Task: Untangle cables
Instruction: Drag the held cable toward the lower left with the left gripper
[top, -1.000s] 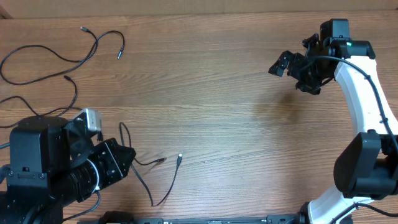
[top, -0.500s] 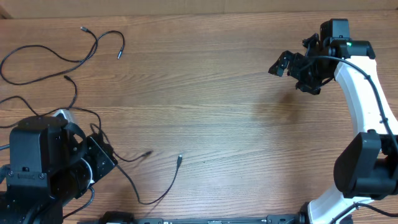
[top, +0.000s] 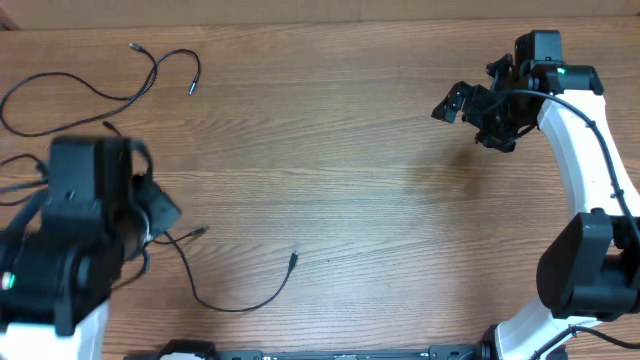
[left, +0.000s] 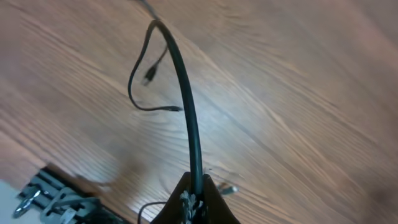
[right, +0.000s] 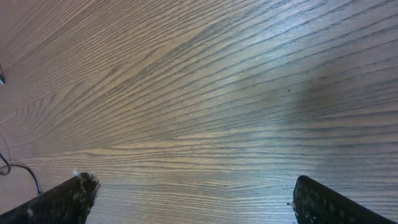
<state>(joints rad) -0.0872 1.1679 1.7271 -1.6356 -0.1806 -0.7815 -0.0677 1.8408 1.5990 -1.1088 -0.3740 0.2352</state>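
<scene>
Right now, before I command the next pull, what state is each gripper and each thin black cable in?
left gripper: shut on the held thin black cable.
held thin black cable: pinched in the fingers, with the rest trailing loose on the wooden table.
far thin black cable: lying slack, not gripped.
right gripper: open, empty, above bare wood.

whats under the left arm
Thin black cables run out from beneath the left arm onto the table; how they lie under it is covered.
</scene>
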